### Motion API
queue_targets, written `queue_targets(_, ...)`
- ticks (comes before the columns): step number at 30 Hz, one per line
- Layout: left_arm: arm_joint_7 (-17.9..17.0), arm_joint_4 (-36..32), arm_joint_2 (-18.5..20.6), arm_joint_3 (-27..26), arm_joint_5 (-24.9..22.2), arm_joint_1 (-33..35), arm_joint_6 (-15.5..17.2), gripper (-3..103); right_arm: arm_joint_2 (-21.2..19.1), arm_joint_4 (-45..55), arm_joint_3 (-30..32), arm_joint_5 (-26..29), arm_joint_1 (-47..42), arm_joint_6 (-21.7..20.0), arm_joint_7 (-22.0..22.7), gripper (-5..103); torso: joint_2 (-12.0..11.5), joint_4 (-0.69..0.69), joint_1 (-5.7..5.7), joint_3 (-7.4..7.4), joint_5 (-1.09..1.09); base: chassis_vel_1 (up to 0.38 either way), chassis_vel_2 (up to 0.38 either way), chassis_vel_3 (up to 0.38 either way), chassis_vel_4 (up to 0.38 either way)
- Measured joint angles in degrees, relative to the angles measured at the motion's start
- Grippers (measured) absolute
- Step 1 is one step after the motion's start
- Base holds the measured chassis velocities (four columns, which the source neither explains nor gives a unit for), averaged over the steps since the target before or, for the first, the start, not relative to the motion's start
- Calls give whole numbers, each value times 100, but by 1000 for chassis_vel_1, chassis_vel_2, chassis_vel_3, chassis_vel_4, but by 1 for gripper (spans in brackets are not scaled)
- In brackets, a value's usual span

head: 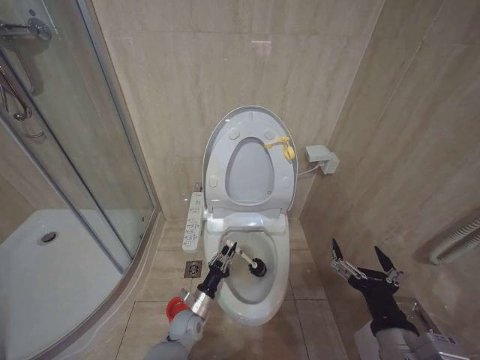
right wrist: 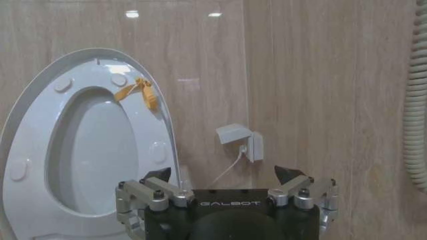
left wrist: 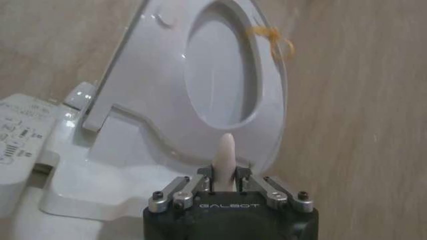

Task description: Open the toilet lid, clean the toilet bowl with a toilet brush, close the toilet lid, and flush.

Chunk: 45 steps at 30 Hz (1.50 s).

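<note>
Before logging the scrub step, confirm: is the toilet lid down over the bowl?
No, the toilet lid stands raised against the wall, and the left end effector holds the toilet brush inside the open toilet bowl.

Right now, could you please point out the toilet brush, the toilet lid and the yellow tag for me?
toilet brush [head: 257, 267], head view, its dark bristle head.
toilet lid [head: 251, 112], head view, its raised upper rim.
yellow tag [right wrist: 148, 97], right wrist view, its hanging strip.

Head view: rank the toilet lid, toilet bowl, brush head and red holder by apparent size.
1. toilet lid, raised
2. toilet bowl
3. brush head and red holder: alike, and the holder is partly hidden behind the left arm.
</note>
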Motion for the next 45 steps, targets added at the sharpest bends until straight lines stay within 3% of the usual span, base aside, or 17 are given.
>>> queue_targets(3,-53,-57,2,16,-76,-10,3,22,0,0,0,0,0,0,0,100,0,0,0,0,0,0,0,0,0)
queue_targets(6,-101,-235,-5,117,-448,-47,75,22,0,0,0,0,0,0,0,100,0,-2,0,0,0,0,0,0,0)
queue_targets(9,-131,-618,3,318,-1104,-81,286,22,0,0,0,0,0,0,0,100,0,-3,0,0,0,0,0,0,0)
queue_targets(11,-124,-640,7,320,-1153,-90,318,22,0,0,0,0,0,0,0,100,0,-2,0,0,1,0,0,0,0)
queue_targets(13,-109,-612,8,314,-1134,-94,320,22,0,0,0,0,0,0,0,100,0,-1,0,0,1,0,0,0,0)
queue_targets(18,200,-25,41,64,-333,-104,172,22,0,0,0,0,0,0,0,100,0,1,0,0,0,0,0,0,0)
queue_targets(21,219,51,27,7,-141,-127,114,22,0,0,0,0,0,0,0,100,0,1,0,0,0,0,0,0,0)
queue_targets(23,201,10,16,27,-193,-147,112,22,0,0,0,0,0,0,0,100,0,-1,0,0,0,0,0,0,0)
queue_targets(26,96,-372,-24,259,-878,-209,213,22,0,0,0,0,0,0,0,100,0,-3,0,0,0,0,0,0,0)
queue_targets(29,60,-520,-44,328,-1194,-225,304,22,0,0,0,0,0,0,0,100,0,-3,0,0,1,0,0,0,0)
queue_targets(31,65,-490,-57,325,-1153,-238,312,22,0,0,0,0,0,0,0,100,0,-2,0,0,1,0,0,0,0)
queue_targets(39,347,259,-58,-114,452,-276,-71,22,0,0,0,0,0,0,0,100,0,1,0,0,0,0,0,0,0)
queue_targets(41,326,196,-53,-90,368,-272,-66,22,0,0,0,0,0,0,0,100,0,0,0,0,0,0,0,0,0)
queue_targets(43,249,-124,-48,70,-260,-255,52,22,0,0,0,0,0,0,0,100,-1,-1,0,0,0,0,0,0,0)
queue_targets(44,249,-124,-48,70,-260,-255,52,22,0,0,0,0,0,0,0,100,-1,-1,0,0,0,0,0,0,0)
queue_targets(45,211,-299,-52,170,-603,-248,134,22,0,0,0,0,0,0,0,100,0,-3,0,0,0,0,0,0,0)
